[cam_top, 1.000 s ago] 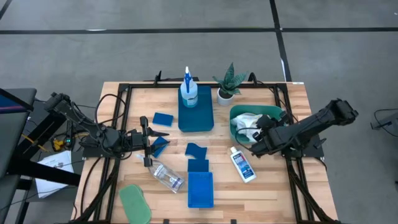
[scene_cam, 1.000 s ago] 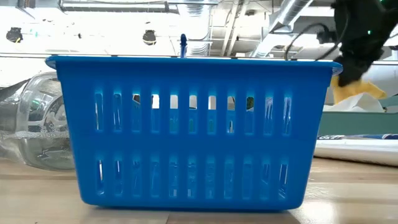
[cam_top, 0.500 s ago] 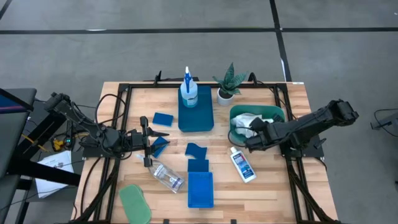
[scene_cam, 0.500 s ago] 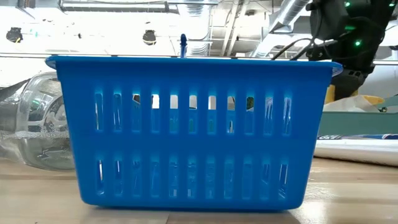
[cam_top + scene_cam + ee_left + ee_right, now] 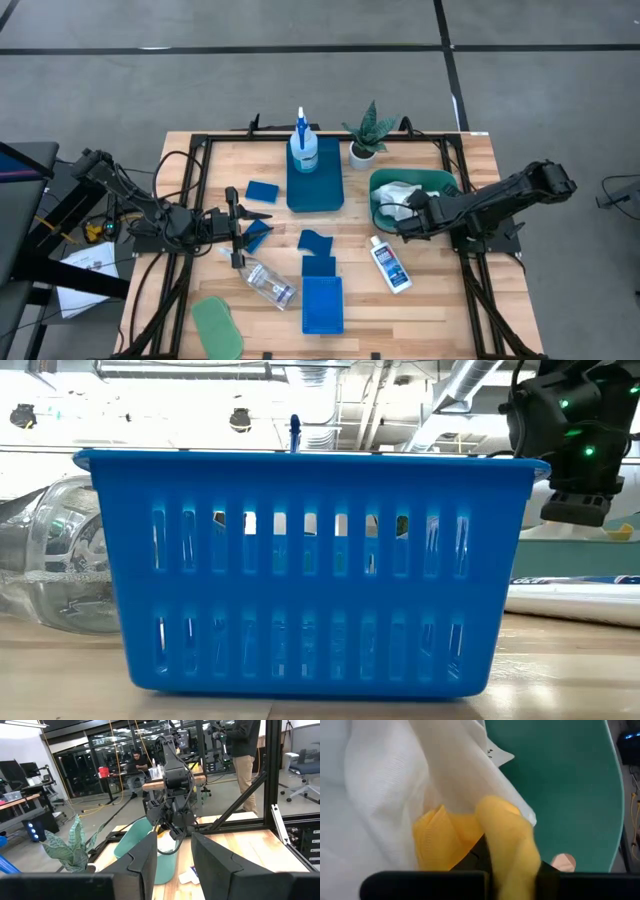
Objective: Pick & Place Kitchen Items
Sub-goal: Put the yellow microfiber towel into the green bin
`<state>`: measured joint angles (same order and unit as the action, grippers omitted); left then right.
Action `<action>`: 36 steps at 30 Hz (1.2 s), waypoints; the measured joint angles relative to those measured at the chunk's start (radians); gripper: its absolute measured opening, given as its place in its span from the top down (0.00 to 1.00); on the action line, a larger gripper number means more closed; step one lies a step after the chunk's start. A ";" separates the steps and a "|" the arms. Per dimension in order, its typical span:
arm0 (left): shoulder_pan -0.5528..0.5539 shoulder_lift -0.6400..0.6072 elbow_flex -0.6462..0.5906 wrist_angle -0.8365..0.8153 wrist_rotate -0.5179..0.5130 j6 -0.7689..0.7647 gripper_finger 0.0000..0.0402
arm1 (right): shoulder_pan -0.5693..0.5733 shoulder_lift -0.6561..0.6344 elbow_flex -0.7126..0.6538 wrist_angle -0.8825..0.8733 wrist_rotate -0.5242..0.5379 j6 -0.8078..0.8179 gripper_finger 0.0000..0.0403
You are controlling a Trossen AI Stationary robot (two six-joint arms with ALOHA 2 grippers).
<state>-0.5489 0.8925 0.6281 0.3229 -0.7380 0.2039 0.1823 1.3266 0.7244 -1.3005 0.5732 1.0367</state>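
Right end effector (image 5: pixel 492 870) grips crumpled yellow cloth (image 5: pixel 470 840) (no clear axis).

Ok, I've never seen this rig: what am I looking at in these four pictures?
Two robot arms work at a wooden table. One picture looks down from above, one sits at table height behind a blue basket, and each wrist carries a camera. The right gripper is in the teal tub, fingers shut on a yellow cloth above a white cloth. The left gripper waits open at the table's left by a sponge. Also on the table: a spray bottle on a blue tray, a plant, a clear bottle, a white bottle, a green cloth.
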 joint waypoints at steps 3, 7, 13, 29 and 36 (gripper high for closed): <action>0.000 0.000 0.000 0.000 0.000 0.000 0.71 | -0.002 0.000 -0.001 0.003 0.000 0.000 0.99; 0.000 0.000 0.000 0.000 0.000 0.000 0.71 | -0.002 0.000 -0.001 0.004 0.000 0.000 0.99; 0.000 0.000 0.000 0.000 -0.003 0.000 0.71 | -0.002 0.000 -0.001 0.004 0.000 0.000 0.99; 0.000 0.000 0.000 0.000 -0.003 0.000 0.71 | -0.001 0.000 -0.001 0.008 0.011 0.020 0.88; 0.000 0.000 0.000 0.000 0.001 0.000 0.71 | 0.002 0.000 -0.001 0.011 0.029 0.021 0.82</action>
<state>-0.5489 0.8925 0.6281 0.3226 -0.7368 0.2039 0.1839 1.3266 0.7235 -1.2891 0.6023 1.0581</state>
